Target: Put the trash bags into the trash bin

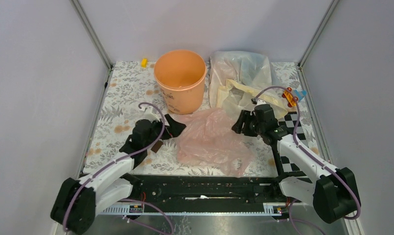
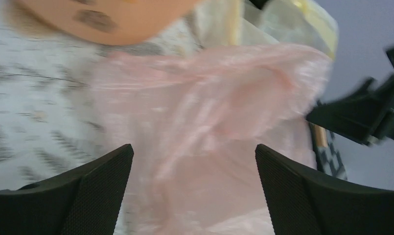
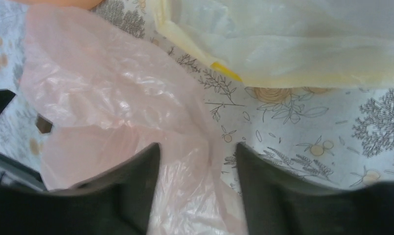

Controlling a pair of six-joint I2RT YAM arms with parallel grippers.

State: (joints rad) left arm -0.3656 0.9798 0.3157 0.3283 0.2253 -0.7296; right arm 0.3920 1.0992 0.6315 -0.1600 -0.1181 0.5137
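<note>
The pale-pink trash bag [image 1: 212,142] lies crumpled flat on the floral table, in front of the upright peach-orange trash bin [image 1: 180,78]. My left gripper [image 1: 169,134] is open at the bag's left edge. In the left wrist view its jaws [image 2: 195,161] stand wide apart with the pink film [image 2: 209,112] between and ahead of them, and the bin's base [image 2: 111,17] is at the top. My right gripper [image 1: 238,125] is open at the bag's right edge. In the right wrist view its jaws [image 3: 197,156] straddle a fold of the pink film [image 3: 111,88].
A cream-yellow bag [image 1: 239,95] and a clear whitish bag [image 1: 239,63] lie right of the bin, close behind the right gripper. A checkerboard card [image 1: 295,122] and an orange-and-blue toy [image 1: 290,96] are at the right. A small yellow piece [image 1: 144,62] sits at the back left. Walls enclose the table.
</note>
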